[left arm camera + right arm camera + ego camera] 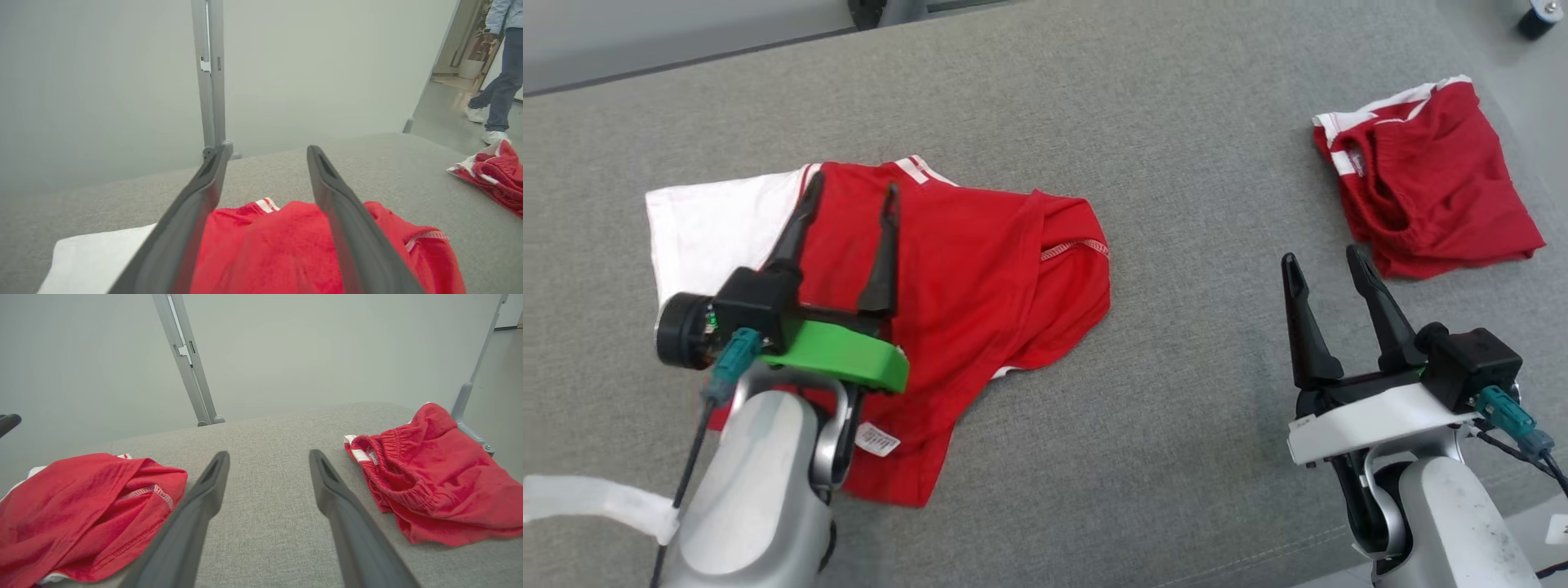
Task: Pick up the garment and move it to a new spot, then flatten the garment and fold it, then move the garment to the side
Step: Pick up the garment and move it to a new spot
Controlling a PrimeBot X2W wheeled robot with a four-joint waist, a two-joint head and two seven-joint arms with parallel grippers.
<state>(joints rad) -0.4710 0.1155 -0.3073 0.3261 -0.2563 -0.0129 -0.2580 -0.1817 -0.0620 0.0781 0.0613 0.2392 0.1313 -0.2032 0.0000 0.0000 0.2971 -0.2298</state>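
Left gripper [853, 186]: spread wide, empty, over red shirt [980, 269]
Right gripper [1322, 257]: spread wide, empty, over bare worktop [1176, 367]

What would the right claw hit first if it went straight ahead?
Probably nothing: the right claw points over bare grey surface, between the red shirt and red shorts; height unclear.

Your left gripper [852, 183] and its forearm cover the near-left part of the red-and-white shirt [996, 278], so you cannot tell how that edge lies. The print on the shirt's white label [876, 439] is too small to read. In the left wrist view, the top edge cuts off the person [500, 77] at far right, leaving legs, shoes and a sleeve. The right edge clips the red shorts [488, 175].
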